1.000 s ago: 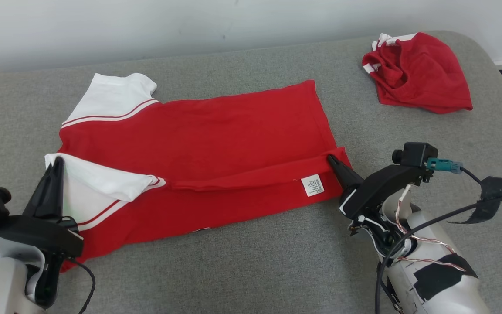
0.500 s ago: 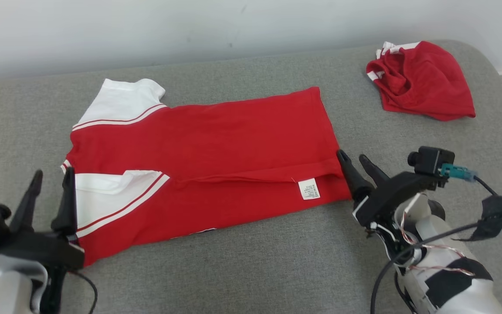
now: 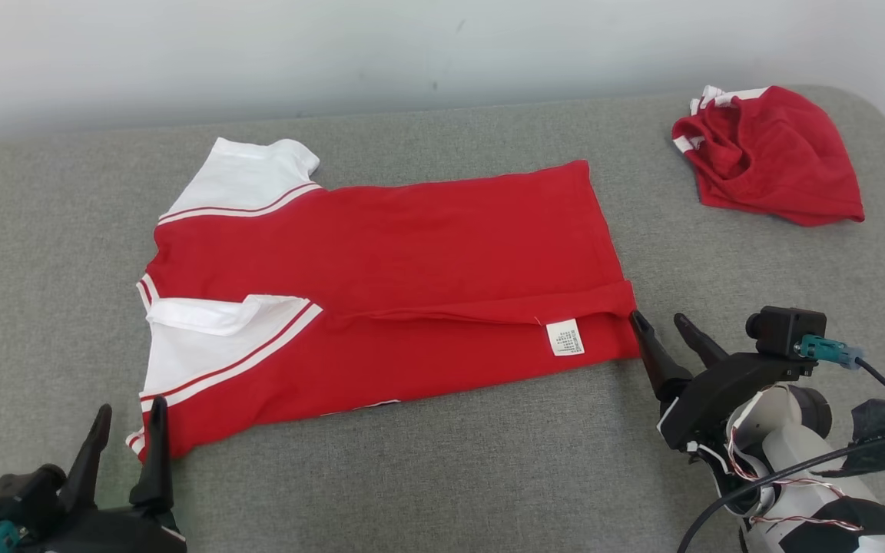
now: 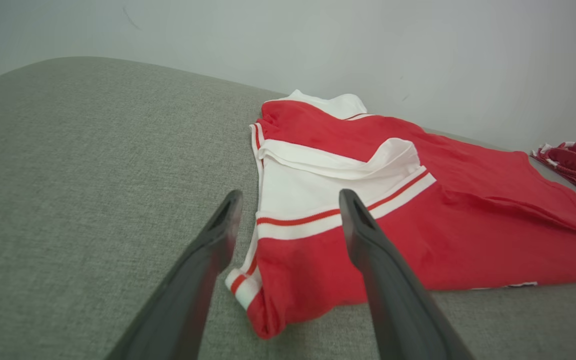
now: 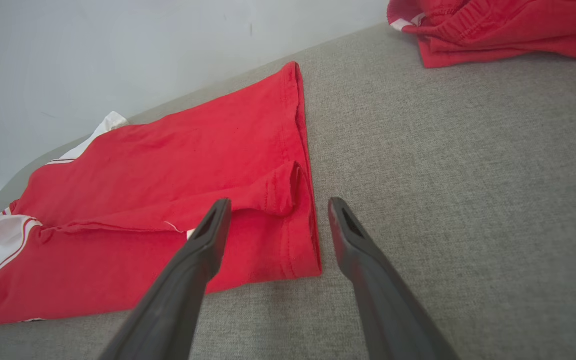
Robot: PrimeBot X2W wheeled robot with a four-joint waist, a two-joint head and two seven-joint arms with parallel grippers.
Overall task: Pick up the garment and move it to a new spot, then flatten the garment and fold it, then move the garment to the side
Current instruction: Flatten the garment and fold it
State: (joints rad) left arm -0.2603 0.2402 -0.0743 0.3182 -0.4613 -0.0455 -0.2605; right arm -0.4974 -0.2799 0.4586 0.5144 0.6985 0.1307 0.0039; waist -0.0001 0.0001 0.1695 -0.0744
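Shirt: the red shirt (image 3: pixel 381 261) lay flat on the grey cushion (image 3: pixel 442 476), mid-view from the head. Its near long side was folded up over the body.
Change: a second earlier both pairs of fingers were pinched on that near flap, the left at the white sleeve and the right at the hem corner. Both had since let go and drawn back, and the flap stayed where it was laid. The head camera had shifted as well, so the shirt's apparent drift was not its own.
Meaning: the first lengthwise fold looked done. The far side probably still needed folding before the move aside.
Axis: the long axis ran left to right, slightly tilted, with the sleeves to the robot's left and the hem to its right.
Tag: a white tag (image 3: pixel 565 338) sat on the flap near the hem.
Left gripper (image 3: pixel 131 407): the fingers were spread wide and empty, just off the near sleeve corner.
Right gripper (image 3: pixel 657 316): the fingers were spread wide and empty, just beside the hem corner.
Beyond: a second, crumpled red garment (image 3: pixel 773 153) lay well apart at the far right.
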